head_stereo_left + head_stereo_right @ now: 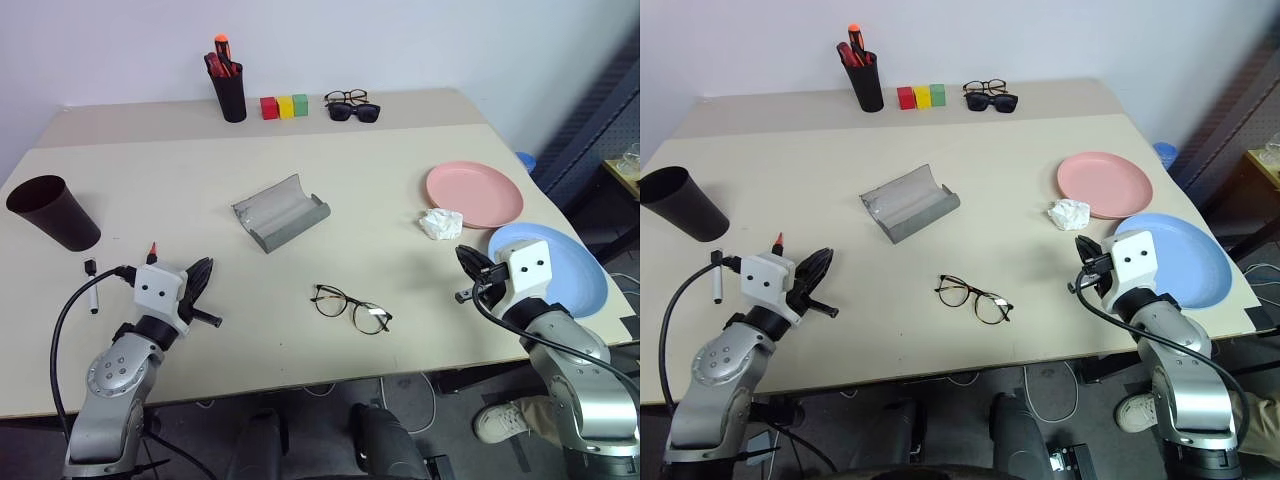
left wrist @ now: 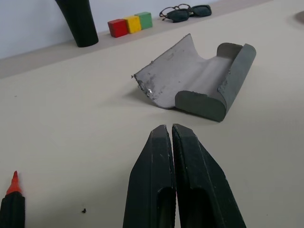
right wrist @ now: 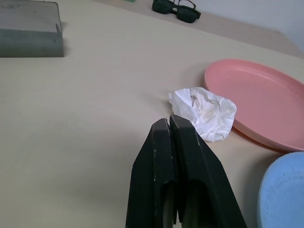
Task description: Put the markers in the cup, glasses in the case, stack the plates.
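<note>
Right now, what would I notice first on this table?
Probably the two bright plates at the right edge, the pink plate just behind the blue plate, with crumpled white paper beside them. Next the open grey case in the middle, with the thin glasses lying nearer the front edge.

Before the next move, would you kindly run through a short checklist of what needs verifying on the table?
1. Left pincer free of load: ok, shut on nothing.
2. Right pincer free of load: ok, shut on nothing.
3. Case ready for the glasses: ok, it lies open and the wire-framed pair sits apart from it on the table.
4. Cup ready for markers: ok, upright, rim up.
5. Markers within sight: ok, red-tipped marker and white marker lie by the left arm.
6. Plates stacked: not ok, blue plate only sits beside the pink plate.
</note>
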You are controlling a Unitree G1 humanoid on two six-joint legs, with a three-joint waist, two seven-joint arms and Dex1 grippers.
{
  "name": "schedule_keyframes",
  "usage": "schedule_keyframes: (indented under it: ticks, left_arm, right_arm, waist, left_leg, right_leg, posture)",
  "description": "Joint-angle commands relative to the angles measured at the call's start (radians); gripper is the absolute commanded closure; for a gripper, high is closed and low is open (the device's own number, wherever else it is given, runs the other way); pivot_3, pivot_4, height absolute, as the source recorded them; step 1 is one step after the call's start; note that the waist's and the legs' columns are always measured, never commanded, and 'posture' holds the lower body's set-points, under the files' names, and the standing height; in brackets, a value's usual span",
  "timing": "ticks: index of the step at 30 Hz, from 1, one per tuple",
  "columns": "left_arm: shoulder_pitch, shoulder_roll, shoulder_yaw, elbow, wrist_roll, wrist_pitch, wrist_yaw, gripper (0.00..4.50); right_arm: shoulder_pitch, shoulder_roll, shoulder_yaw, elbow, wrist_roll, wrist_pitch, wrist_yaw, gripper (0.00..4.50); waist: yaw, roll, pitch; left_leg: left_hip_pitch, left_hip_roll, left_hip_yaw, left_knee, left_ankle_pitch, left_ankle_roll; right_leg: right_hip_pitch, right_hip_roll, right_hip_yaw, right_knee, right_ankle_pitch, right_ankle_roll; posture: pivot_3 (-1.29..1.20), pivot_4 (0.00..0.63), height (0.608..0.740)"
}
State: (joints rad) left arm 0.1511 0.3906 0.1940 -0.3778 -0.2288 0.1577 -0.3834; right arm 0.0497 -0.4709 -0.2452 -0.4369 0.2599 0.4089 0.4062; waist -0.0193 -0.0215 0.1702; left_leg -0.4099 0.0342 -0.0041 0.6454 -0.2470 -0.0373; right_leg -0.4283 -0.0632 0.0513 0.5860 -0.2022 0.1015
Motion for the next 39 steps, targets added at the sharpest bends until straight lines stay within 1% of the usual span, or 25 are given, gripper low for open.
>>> schedule_keyframes:
  ticks: [1,33,35,36,37,39]
  left_arm:
    - [-0.005,0.002,0.019,-0.033,-0.015,-0.016,-0.003,4.40]
    - [0.007,-0.002,0.004,-0.072,0.005,0.014,0.027,4.40]
    - [-0.002,-0.014,0.012,-0.079,-0.005,0.049,0.053,4.40]
    - [-0.018,-0.029,0.027,-0.087,-0.028,0.097,0.083,4.40]
    - [-0.036,-0.042,0.042,-0.096,-0.055,0.150,0.111,4.40]
    - [-0.094,-0.064,0.068,-0.121,-0.058,0.319,0.213,4.40]
  right_arm:
    - [-0.012,-0.007,-0.010,-0.039,0.009,-0.018,0.003,4.50]
    - [-0.017,-0.005,0.012,-0.041,0.004,-0.016,0.007,4.50]
    - [-0.025,-0.006,0.017,-0.039,0.009,-0.015,0.011,4.50]
    - [-0.035,-0.008,0.024,-0.036,0.016,-0.015,0.022,4.50]
    - [-0.046,-0.012,0.031,-0.033,0.023,-0.015,0.035,4.50]
    - [-0.084,-0.029,0.051,-0.026,0.047,-0.015,0.088,4.50]
  waist:
    - [0.000,0.000,0.000]
    - [0.000,0.000,0.000]
    - [0.000,0.000,0.000]
    - [0.000,0.000,0.000]
    - [0.000,0.000,0.000]
    - [0.000,0.000,0.000]
  left_leg:
    - [0.000,0.000,0.000,0.000,0.000,0.000]
    - [0.000,0.000,0.000,0.000,0.000,0.000]
    - [0.000,0.000,0.000,0.000,0.000,0.000]
    - [0.000,0.000,0.000,0.000,0.000,0.000]
    - [0.000,0.000,0.000,0.000,0.000,0.000]
    - [0.000,0.000,0.000,0.000,0.000,0.000]
  right_leg:
    - [0.000,0.000,0.000,0.000,0.000,0.000]
    - [0.000,0.000,0.000,-0.001,0.000,0.000]
    - [0.000,0.000,0.000,-0.001,0.000,0.000]
    - [0.000,0.000,0.000,-0.001,0.000,0.000]
    - [0.000,0.000,0.000,-0.001,0.000,0.000]
    - [0.001,0.000,0.000,-0.001,0.000,0.000]
  posture:
    - [0.00,0.150,0.740]
    - [0.00,0.150,0.740]
    - [0.00,0.150,0.740]
    - [0.00,0.150,0.740]
    - [0.00,0.150,0.740]
    - [0.00,0.150,0.740]
